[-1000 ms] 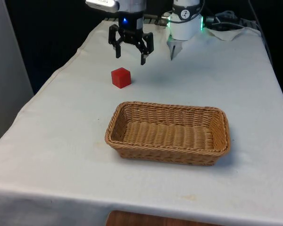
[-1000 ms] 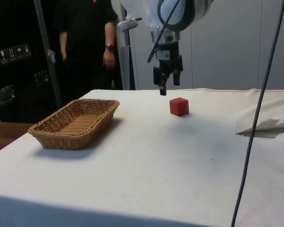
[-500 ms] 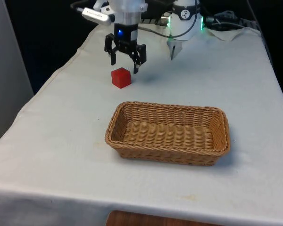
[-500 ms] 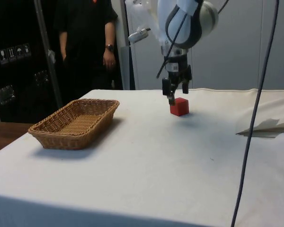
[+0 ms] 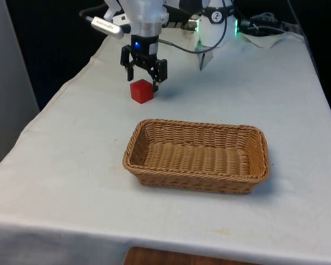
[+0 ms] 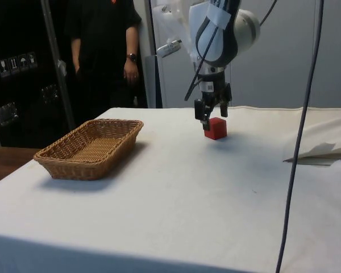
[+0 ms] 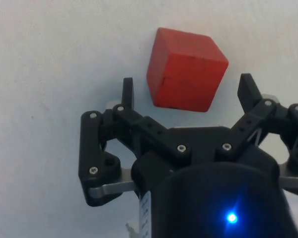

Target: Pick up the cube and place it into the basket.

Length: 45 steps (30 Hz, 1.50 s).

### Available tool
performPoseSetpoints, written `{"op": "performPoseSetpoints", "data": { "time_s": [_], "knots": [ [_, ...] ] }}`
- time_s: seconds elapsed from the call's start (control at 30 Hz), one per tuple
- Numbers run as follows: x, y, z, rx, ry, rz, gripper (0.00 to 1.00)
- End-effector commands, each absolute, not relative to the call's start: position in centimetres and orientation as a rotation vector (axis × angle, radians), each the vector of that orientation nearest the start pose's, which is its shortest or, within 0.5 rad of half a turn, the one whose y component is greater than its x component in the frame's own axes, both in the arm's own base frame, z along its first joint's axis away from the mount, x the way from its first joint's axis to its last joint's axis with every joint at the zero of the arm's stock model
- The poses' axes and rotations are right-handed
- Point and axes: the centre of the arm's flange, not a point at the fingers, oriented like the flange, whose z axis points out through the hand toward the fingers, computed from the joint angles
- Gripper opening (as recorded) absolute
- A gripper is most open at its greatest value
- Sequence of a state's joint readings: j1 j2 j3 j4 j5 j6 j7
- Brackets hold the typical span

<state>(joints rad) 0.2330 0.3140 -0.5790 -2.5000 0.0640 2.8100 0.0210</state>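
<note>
A red cube (image 5: pixel 142 91) (image 6: pixel 215 128) (image 7: pixel 186 69) rests on the white cloth, towards the front view's left and beyond the basket. My gripper (image 5: pixel 143 79) (image 6: pixel 212 116) (image 7: pixel 186 89) hangs open just above the cube. Its two fingers straddle the cube's far part with a gap on each side and touch nothing. The woven wicker basket (image 5: pixel 138 139) (image 6: pixel 48 154) sits in the middle of the table, nearer the front camera than the cube, with nothing inside it.
A person in black (image 6: pixel 102 51) stands behind the table near the dark cabinets. Crumpled white cloth (image 6: pixel 321 152) and a hanging cable (image 6: pixel 298 142) lie on the side view's right. The table edge runs close to the cube on the front view's left.
My gripper has come down and moved towards the cube, from well above and behind it to just over it. It stayed open. Cube and basket have not moved.
</note>
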Motion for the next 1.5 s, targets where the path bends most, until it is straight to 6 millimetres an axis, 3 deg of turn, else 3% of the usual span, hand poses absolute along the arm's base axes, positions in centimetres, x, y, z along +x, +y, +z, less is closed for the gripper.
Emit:
{"op": "performPoseSetpoints", "data": {
  "time_s": [0.0, 0.47, 1.47],
  "knots": [
    [44.0, -17.5, 18.9, -3.225, 0.659, -0.054, 1.00],
    [44.1, -17.9, 17.3, -3.236, 0.715, -0.030, 1.00],
    [44.5, -17.8, 17.5, -3.214, 0.778, -0.055, 1.00]
  ]
}}
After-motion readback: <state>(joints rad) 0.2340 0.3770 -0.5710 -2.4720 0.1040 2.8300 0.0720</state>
